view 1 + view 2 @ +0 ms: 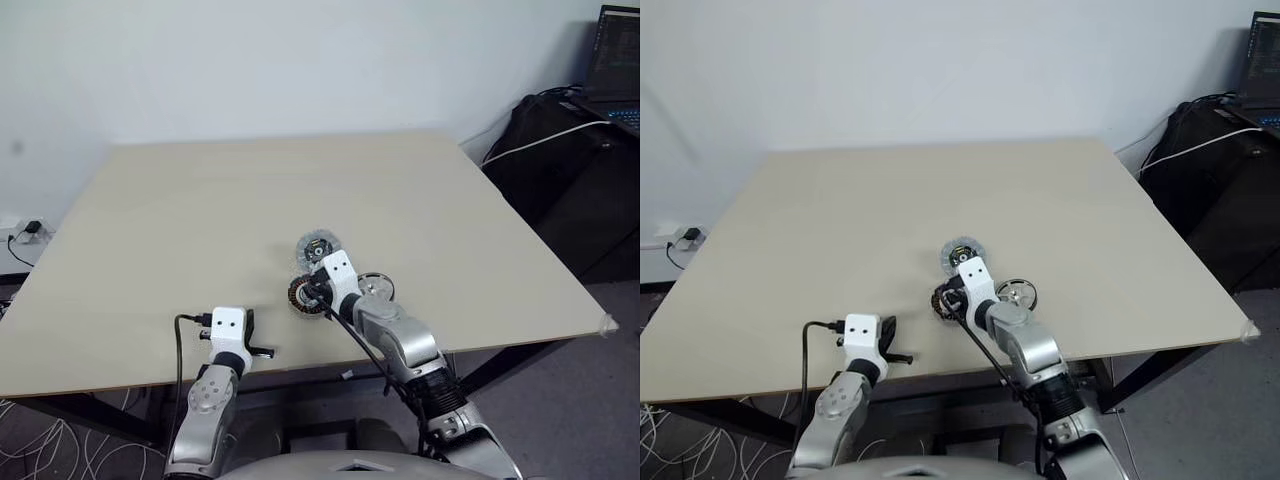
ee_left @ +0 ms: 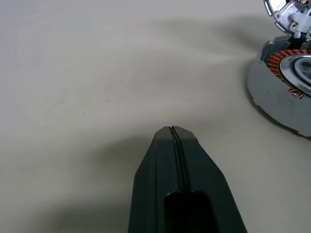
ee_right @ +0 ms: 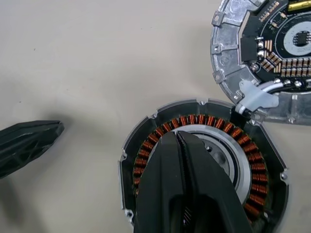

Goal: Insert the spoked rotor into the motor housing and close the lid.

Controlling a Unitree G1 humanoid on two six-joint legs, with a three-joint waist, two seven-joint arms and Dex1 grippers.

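Observation:
The motor housing (image 3: 257, 170), a dark disc with copper windings around a silver hub, lies near the table's front edge. My right gripper (image 3: 177, 135) is shut and empty, its tips over the hub. Just beyond the housing lies the lid (image 3: 228, 53), black-and-blue face up, joined to it by a white-plugged wire. The spoked rotor (image 1: 375, 288) rests on the table right of the housing. My left gripper (image 2: 172, 129) is shut and empty, low over bare table to the left of the housing (image 2: 277, 92).
The beige table (image 1: 200, 220) stretches far back and to both sides. Its front edge runs just behind my wrists. Off its right side stand a black bag (image 1: 560, 150) with a white cable and an open laptop (image 1: 618, 65).

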